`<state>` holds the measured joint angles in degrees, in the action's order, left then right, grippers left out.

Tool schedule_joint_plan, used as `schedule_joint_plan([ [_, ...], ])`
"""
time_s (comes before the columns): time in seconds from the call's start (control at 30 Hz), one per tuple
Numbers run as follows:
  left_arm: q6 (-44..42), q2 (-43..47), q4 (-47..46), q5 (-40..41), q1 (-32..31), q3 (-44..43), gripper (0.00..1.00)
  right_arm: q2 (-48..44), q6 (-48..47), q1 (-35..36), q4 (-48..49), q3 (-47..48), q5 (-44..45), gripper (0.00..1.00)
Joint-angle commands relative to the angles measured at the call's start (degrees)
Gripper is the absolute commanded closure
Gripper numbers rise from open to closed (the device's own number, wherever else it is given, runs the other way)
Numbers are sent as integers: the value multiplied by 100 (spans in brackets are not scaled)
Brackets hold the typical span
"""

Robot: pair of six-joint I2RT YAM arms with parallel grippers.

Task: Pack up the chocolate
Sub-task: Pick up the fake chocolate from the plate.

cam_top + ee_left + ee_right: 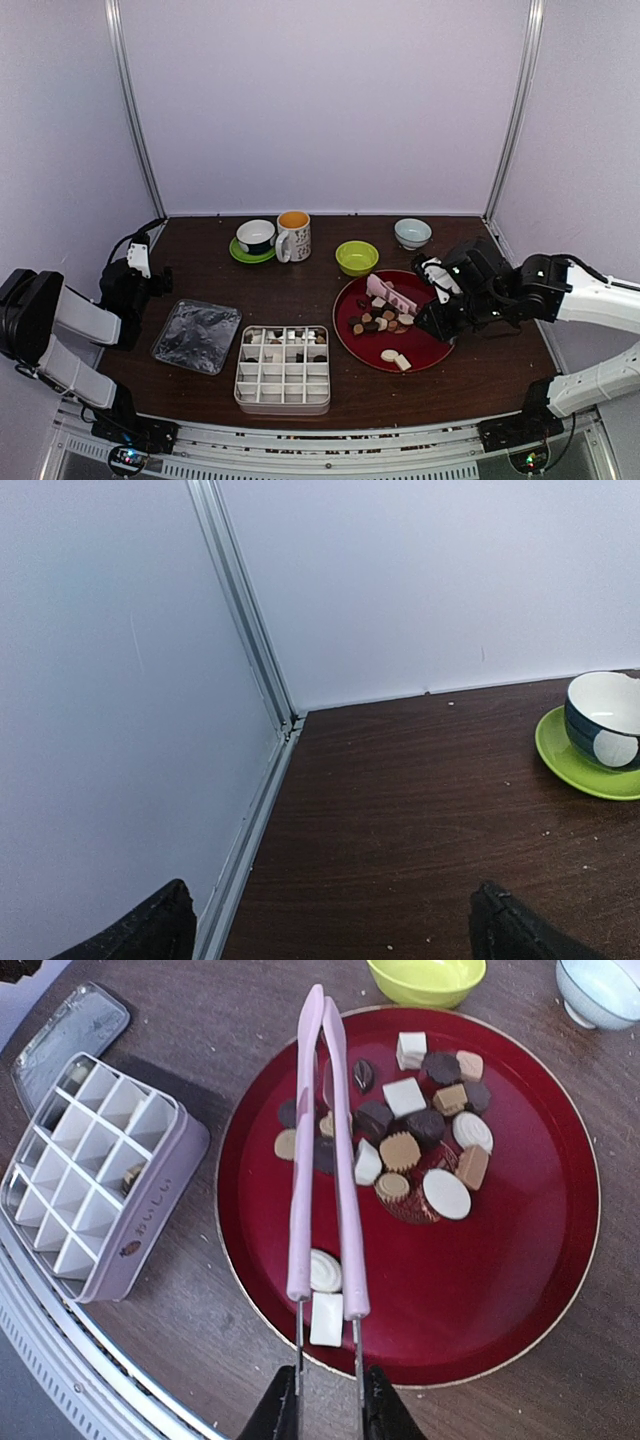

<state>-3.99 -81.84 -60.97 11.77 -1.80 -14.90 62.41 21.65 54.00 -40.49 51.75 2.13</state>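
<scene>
Right of centre, on the red plate (520, 1290), most of the chocolate (420, 1130) sits in a loose heap toward the far side. Two pale pieces lie apart near the front rim. A few pieces already occupy cells toward the back of the box (150, 1230); the other cells look bare. Lid (197, 335) lies just left of the box, so the cells are open from above.

Right gripper (328, 1405): jaws narrow, pinched on the wire end of the pink tongs (320, 1160). Tongs reach forward over the plate, arms squeezed nearly together, tips meeting near the far rim. Nothing seen between the tips. Judgement: the tongs give a finer reach for pieces too small for the jaws; a pick is being set up, not made.

Left gripper (335, 925): jaws spread wide, holding nothing, parked at the left edge facing the back corner, cup (605, 720) off to its right. Likely placed there to leave the right arm's path to the box free.
</scene>
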Motion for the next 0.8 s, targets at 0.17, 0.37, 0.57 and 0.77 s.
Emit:
schedule_joint_plan([
  [0.17, 3, 2, -152, 26, 53, -88, 2, -286, 147, -168, -690, -11, 12, 79],
  [0.37, 3, 2, -154, 29, 51, -92, 2, -97, -44, -476, -527, 203, -1, 81],
  [0.57, 3, 2, -152, 23, 50, -92, 2, 353, -45, -868, -1217, 1000, 42, 88],
  [0.77, 8, 2, -153, 32, 53, -92, 2, 131, 181, -890, -2479, 1386, -691, 85],
])
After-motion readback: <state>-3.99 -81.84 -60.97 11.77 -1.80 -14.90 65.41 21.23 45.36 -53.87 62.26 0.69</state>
